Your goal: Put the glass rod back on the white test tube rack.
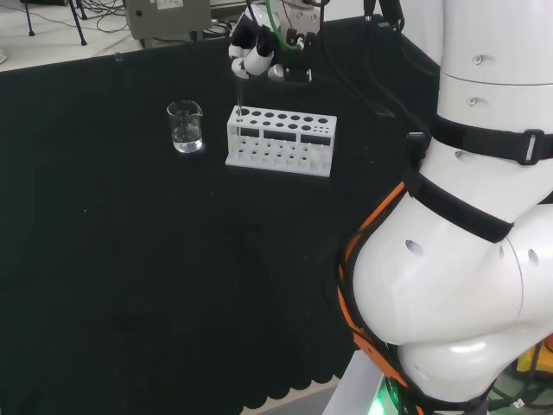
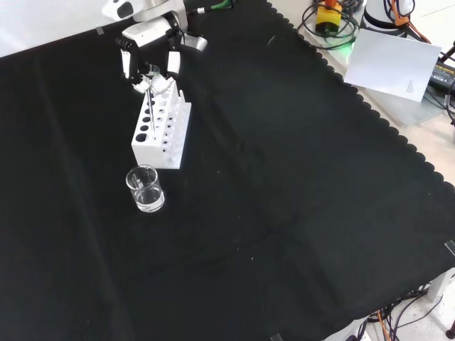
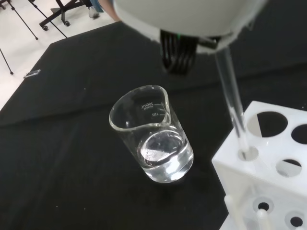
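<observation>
1. Head view: the hand (image 1: 253, 54) hangs over the far left corner of the white rack (image 1: 281, 141), its fingers curled down around the top of the glass rod (image 1: 238, 93). The rod runs nearly straight down from the fingers to the corner hole of the rack, so its long axis is close to upright. A beaker (image 1: 185, 126) with a little clear liquid stands on the black cloth (image 1: 173, 277) just to the left of the rack, apart from it.

2. Front view: the hand (image 2: 148, 44) comes in from the top, just above the far end of the rack (image 2: 162, 126). The rod (image 2: 150, 106) shows as a thin pale line slanting slightly over the rack's top holes. The beaker (image 2: 146, 189) stands nearer the camera, just beyond the rack's near end.

3. Wrist view: the rod (image 3: 232, 100) drops from under the blurred white palm (image 3: 187, 14) and its lower tip meets the small corner hole of the rack (image 3: 268, 163). The tip looks just entered or resting at the hole's mouth; I cannot tell how deep. The beaker (image 3: 152, 141) stands beside that corner, not touching.

4. Judgement: the rod lies directly below the hand and lined up with the hole, so the coming move is probably straight down along the rod's axis, then letting go.
</observation>
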`<state>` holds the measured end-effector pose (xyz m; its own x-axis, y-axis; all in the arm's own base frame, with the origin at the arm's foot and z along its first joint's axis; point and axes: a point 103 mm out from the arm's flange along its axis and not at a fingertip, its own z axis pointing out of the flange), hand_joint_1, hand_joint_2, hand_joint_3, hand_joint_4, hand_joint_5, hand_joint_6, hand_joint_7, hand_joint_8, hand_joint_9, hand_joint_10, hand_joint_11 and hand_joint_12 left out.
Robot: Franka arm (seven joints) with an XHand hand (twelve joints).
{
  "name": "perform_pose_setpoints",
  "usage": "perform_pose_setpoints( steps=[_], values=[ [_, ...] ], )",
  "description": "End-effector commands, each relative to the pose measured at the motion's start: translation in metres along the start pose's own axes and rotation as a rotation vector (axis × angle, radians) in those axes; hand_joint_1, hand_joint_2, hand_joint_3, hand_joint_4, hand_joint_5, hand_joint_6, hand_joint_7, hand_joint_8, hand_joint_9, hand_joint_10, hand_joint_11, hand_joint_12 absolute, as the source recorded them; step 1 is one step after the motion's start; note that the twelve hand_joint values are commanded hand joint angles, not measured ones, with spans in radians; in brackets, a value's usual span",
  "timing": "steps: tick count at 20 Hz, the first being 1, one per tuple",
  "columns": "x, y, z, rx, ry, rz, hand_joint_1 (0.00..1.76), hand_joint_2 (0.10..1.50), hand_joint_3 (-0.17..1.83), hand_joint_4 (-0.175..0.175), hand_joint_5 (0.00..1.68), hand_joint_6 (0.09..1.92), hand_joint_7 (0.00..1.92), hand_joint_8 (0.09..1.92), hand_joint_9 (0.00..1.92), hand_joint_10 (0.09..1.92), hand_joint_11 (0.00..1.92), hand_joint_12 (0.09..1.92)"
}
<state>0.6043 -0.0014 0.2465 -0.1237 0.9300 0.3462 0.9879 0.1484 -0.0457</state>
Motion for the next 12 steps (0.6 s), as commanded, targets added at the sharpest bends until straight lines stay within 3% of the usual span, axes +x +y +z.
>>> perform_pose_setpoints(
  steps=[1, 5, 12],
  values=[
    [0.003, -0.004, -0.007, -0.001, -0.031, -0.008, 1.37, 0.38, 0.97, -0.175, 0.73, 0.95, 1.02, 0.83, 1.75, 0.88, 1.90, 0.99],
    [0.002, -0.006, -0.014, -0.009, -0.037, -0.007, 1.39, 0.35, 0.99, -0.175, 0.64, 0.96, 0.96, 0.82, 1.77, 0.88, 1.92, 1.14],
    [-0.002, -0.008, -0.019, -0.011, -0.041, 0.004, 1.39, 0.35, 0.99, -0.175, 0.65, 0.96, 0.94, 0.80, 1.78, 0.87, 1.92, 1.20]
  ],
)
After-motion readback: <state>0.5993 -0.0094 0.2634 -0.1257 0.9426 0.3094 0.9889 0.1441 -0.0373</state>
